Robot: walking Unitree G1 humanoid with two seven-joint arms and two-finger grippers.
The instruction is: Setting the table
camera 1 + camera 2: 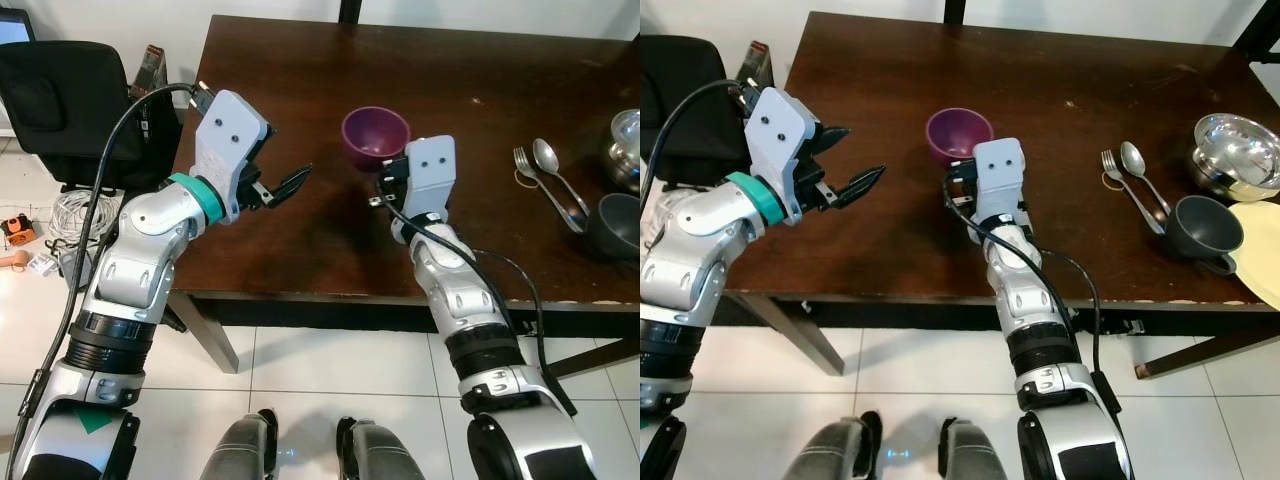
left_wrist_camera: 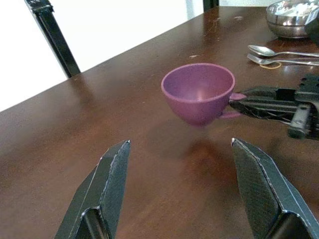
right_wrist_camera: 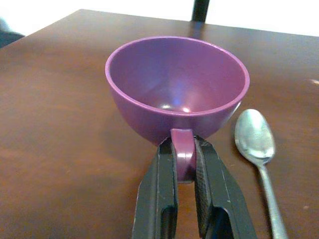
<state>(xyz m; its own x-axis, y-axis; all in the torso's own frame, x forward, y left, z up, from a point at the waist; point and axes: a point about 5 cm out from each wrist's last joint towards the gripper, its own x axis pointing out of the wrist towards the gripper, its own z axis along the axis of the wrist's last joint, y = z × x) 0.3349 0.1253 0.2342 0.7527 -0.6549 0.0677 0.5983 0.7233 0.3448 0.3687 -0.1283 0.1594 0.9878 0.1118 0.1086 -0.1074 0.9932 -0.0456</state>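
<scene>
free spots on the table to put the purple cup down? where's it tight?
The right gripper holds the purple cup by its handle. A spoon lies between cup and fork, and bare wood across the far side of the table. The front-left patch sits under the open left gripper. Crowded: the right end, with spoon, steel bowl and dark mug.

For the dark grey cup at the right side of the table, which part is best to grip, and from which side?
Probably its handle: the grey cup stands upright, and the handle sticks out at the near table edge, so come from the robot's side.
</scene>
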